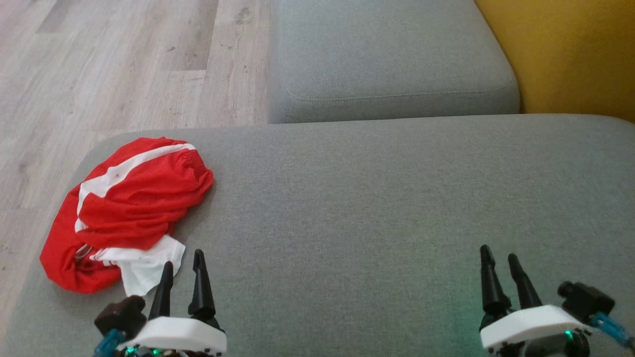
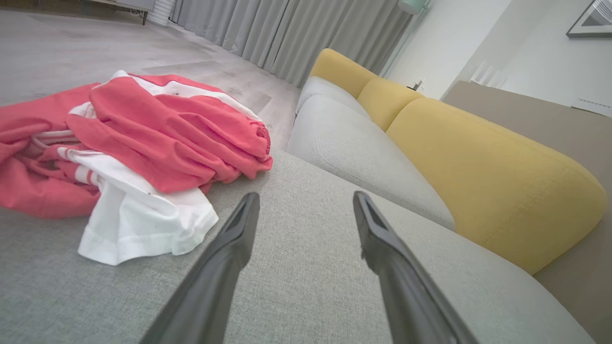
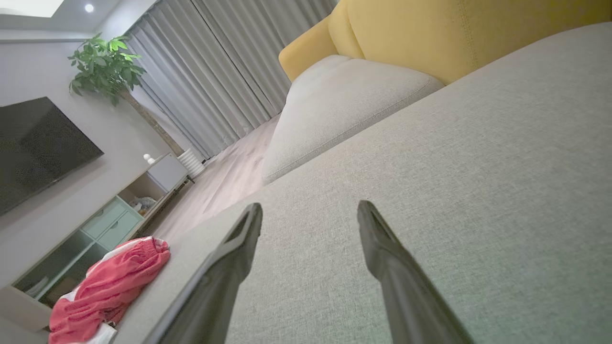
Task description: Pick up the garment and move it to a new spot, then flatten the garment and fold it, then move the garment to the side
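A crumpled red garment [image 1: 129,208] with white stripes and a white hem lies bunched near the left edge of the grey sofa cushion [image 1: 387,208]. My left gripper [image 1: 183,263] stands open just below and to the right of the garment, its fingertips close to the white hem and apart from it. In the left wrist view the garment [image 2: 143,143] sits up and left of the open left gripper [image 2: 306,198]. My right gripper [image 1: 498,258] is open at the lower right over bare cushion. The right wrist view has the garment [image 3: 110,286] far off at lower left, beyond the open right gripper [image 3: 311,208].
A second grey cushion [image 1: 392,59] lies beyond the near one, with a yellow backrest [image 1: 570,54] at the right. Wooden floor [image 1: 109,64] runs along the left, past the cushion's edge. A TV [image 3: 33,148], a cabinet [image 3: 105,224] and a plant [image 3: 103,67] stand farther off.
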Available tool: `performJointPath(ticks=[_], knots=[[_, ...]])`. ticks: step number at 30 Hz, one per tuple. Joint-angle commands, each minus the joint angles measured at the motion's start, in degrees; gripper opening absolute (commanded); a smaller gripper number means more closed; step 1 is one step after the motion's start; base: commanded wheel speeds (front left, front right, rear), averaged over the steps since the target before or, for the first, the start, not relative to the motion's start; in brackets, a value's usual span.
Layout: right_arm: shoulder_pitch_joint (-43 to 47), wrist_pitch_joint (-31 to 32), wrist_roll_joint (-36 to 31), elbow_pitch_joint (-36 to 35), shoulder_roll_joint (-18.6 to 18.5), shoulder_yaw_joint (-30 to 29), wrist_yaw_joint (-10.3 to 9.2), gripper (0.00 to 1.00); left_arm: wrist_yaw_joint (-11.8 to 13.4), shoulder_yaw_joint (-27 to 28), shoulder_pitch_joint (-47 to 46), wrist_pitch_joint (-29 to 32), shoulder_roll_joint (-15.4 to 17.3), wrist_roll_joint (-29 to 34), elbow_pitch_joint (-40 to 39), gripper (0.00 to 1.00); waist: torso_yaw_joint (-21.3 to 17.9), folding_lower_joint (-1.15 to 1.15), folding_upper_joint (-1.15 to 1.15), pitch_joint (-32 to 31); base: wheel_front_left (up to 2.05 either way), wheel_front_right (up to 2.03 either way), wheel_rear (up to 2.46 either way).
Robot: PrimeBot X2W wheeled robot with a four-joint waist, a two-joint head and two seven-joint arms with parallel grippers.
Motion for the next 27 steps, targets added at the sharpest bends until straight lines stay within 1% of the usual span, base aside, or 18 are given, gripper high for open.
performJointPath(ticks=[1, 6, 10, 18, 23, 27], knots=[[-1.63, -1.03, -2.06, -1.54, -0.4, 1.57, 0.34, 1.0, 0.23, 0.42, -1.79, -0.83, 0.29, 2.08, -1.62, 1.0, -0.03, 0.0, 0.0, -0.12, 0.0, 0.0, 0.0], [-1.56, -1.87, -5.54, -1.16, -0.41, 2.81, 0.34, 1.0, 1.58, 0.3, -1.72, -1.67, 0.3, 5.39, -0.28, 1.0, -0.01, 0.0, 0.0, -0.53, 0.0, 0.0, 0.0], [-1.27, -2.54, -6.77, -0.87, -0.42, 2.59, 0.35, 1.0, 2.26, 0.02, -1.85, -2.34, 0.31, 7.6, 0.82, 1.0, 0.05, 0.0, 0.0, -0.94, 0.0, 0.0, 0.0], [-0.96, -3.9, -12.08, -0.22, -0.44, 3.7, 0.37, 1.0, 3.77, 0.02, -1.88, -3.68, 0.33, 12.16, 2.04, 1.0, 0.12, 0.0, 0.0, -1.8, 0.0, 0.0, 0.0], [-0.51, -4.74, -16.34, 0.42, -0.45, 3.99, 0.38, 1.0, 4.4, -0.11, -2.01, -4.52, 0.34, 15.41, 2.7, 1.0, 0.26, 0.0, 0.0, -2.39, 0.0, 0.0, 0.0], [-0.28, -5.42, -21.36, 1.06, -0.46, 3.93, 0.38, 1.0, 4.95, -0.47, -2.01, -5.2, 0.35, 18.18, 2.72, 1.0, 0.52, 0.0, 0.0, -2.84, 0.0, 0.0, 0.0]])
